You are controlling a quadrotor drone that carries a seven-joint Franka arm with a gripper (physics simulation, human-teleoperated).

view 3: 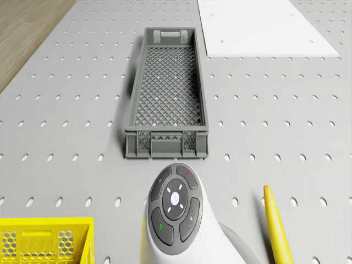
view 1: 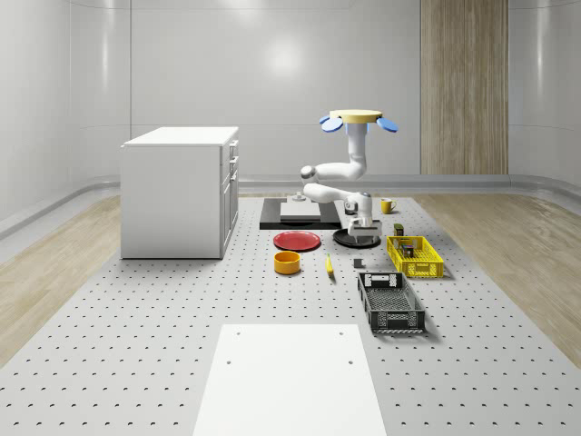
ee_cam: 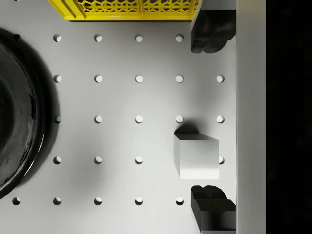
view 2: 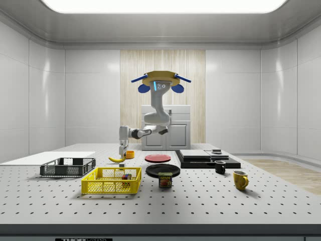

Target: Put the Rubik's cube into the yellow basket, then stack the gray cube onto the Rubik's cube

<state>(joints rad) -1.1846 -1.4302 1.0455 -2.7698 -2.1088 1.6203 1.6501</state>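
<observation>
The drone [view 1: 358, 118] is hovering above the perforated table [view 1: 136, 345], directly over the black plate [view 1: 356, 238] and between the white cabinet [view 1: 180, 191] and the yellow basket [view 1: 414, 256]. Its arm is reaching down and forward, so the gripper [ee_cam: 213, 119] is hanging low over the table just beside the basket's near end. In the wrist view the two dark fingertips [ee_cam: 210, 31] are standing wide apart, and the gray cube [ee_cam: 197, 156] is sitting between them, upright, closer to one fingertip than to the other.

The Rubik's cube [view 2: 125, 176] is already lying inside the yellow basket, its coloured faces showing through the mesh in the side view. So I judge the first half done, and the step in hand is the pick of the gray cube.

To do it well, the gripper is needing to slide along its closing line until the cube sits midway between the fingertips. It should then descend straight, so the pads meet two flat opposite faces rather than an edge. The cube's faces look square to the fingers, so I judge little wrist turn is called for. The plate's rim is lying near on one side and the basket wall on another, so the descent should stay vertical. A firm, centred grip will matter later, when the cube is being set flat on the Rubik's cube.
</observation>
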